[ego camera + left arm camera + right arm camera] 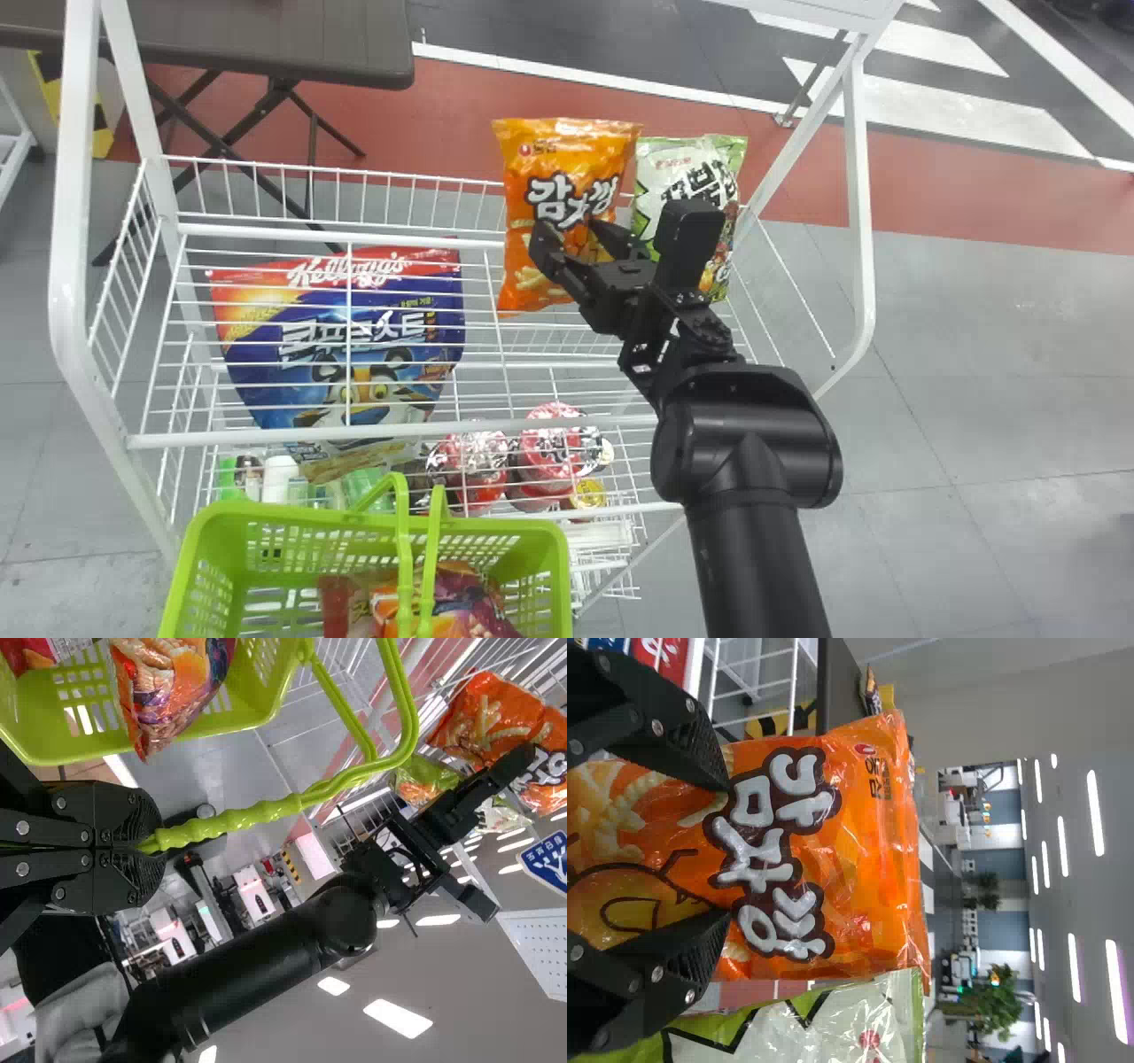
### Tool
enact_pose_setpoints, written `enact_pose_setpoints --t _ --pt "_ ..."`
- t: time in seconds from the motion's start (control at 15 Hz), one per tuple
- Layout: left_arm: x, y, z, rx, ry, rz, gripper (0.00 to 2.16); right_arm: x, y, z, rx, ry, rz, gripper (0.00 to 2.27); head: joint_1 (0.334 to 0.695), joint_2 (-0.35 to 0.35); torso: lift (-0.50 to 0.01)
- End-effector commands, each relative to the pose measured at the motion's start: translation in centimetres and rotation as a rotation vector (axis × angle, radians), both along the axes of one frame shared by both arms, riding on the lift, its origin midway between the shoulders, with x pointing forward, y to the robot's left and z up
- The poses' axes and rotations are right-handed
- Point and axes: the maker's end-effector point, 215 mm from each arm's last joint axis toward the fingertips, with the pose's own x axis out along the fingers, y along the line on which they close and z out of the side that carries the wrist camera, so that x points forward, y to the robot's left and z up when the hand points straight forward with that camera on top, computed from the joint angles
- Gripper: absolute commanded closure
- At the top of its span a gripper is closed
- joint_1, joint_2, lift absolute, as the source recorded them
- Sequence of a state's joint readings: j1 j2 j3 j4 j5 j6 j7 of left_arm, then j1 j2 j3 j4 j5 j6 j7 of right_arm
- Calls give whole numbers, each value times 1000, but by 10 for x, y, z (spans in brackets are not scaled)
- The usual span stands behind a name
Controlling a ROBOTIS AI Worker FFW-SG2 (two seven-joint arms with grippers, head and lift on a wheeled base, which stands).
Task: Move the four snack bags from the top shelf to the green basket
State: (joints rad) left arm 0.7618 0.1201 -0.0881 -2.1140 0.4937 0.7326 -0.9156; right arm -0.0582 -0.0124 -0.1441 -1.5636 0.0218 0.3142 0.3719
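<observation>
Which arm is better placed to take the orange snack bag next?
Likely the right: the right gripper is open at the orange bag, while the left gripper is shut on the green basket handle.

Head view: I had bright, fairly even indoor light. A pale sheen lay on the grey floor (1019, 292), and small glints broke up the film of the orange snack bag (567, 146) and the pale green snack bag (700, 155). I read the right arm (753, 461) as near black, with soft highlights on its rounded joint. Left wrist view: I looked up into ceiling lamps (397, 1019), burned to flat white patches. Right wrist view: I saw rows of glowing strips overhead and white glare along the bags' creases.
</observation>
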Motion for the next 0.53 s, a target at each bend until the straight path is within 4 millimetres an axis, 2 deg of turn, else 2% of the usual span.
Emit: enact_pose_setpoints --t 0.0,0.33,0.47 --pt "2 -1 1 0 -3 0 1335 -9 5 -2 6 4 19 2216 695 -350 0" --pt "1 -1 1 1 -3 -2 1335 -20 14 24 39 -51 80 2223 695 -345 0" --pt "2 -1 2 1 -7 -1 1335 -35 19 36 54 -71 95 2223 695 -343 0"
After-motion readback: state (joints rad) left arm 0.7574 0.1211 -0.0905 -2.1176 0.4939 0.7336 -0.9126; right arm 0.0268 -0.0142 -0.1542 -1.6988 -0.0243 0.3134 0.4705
